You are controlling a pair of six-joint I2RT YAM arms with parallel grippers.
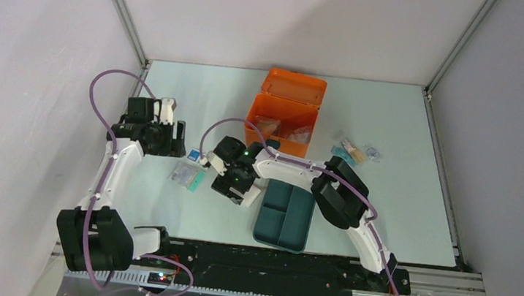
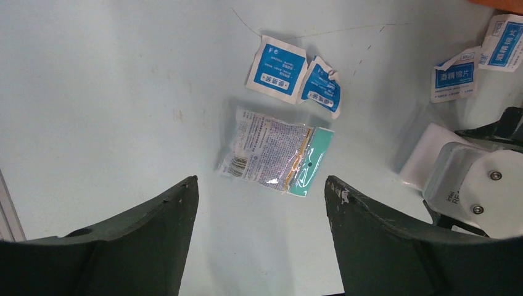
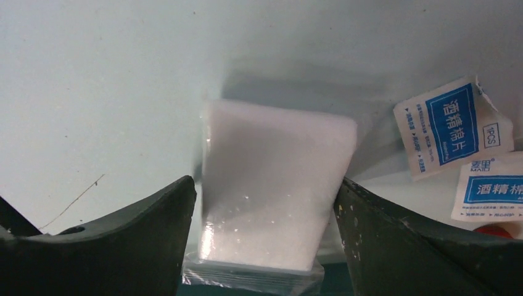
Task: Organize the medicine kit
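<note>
Pale table (image 1: pixel 400 206), open medicine kit (image 1: pixel 280 124) with packets inside.

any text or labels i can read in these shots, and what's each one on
"酒精棉片": blue-white packet, right wrist view; "1PCS" on its edge.
"酒精棉": second packet, cut off by the frame.
"酒精棉片": packet, left wrist view.
Clear printed pouch: barcode and print too small to read.
Medicine kit: no text visible.

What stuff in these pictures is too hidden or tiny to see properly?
- Inside the orange medicine kit, top view: contents too small to name.
- Items right of the kit, top view: too small to identify.
- White packet, right wrist view: bottom edge cut off; whether the fingers touch it is unclear.
- Teal tray, top view: partly covered by the right arm.
</note>
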